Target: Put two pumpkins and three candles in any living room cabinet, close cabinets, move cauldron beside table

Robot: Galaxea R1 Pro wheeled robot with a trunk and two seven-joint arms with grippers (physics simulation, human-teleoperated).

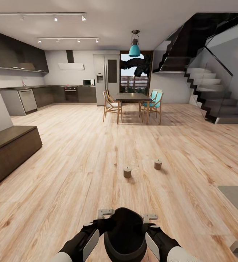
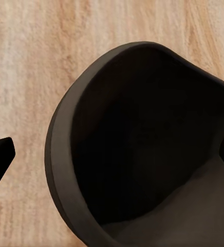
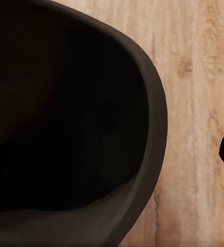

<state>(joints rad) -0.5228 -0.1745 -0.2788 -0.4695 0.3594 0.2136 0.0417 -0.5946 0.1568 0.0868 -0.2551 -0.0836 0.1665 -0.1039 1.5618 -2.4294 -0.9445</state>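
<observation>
Cauldron (image 1: 125,233) sits at bottom centre of the head view, flanked by both arms. Left pincer (image 1: 105,213) and right pincer (image 1: 149,218) lie against its rim, one per side; whether they are clenched on it cannot be determined. Two candles (image 1: 127,172) (image 1: 157,164) stand on the floor (image 1: 78,163) just below centre frame, near each other. Cabinet (image 1: 9,153) occupies the left edge.

A matt black finish is shown on the cauldron (image 1: 125,233). Pale, satin, grained wood is seen across the floor (image 1: 97,153). Dull beige candles (image 1: 127,172) and a dark wooden cabinet (image 1: 9,153) are seen.
</observation>
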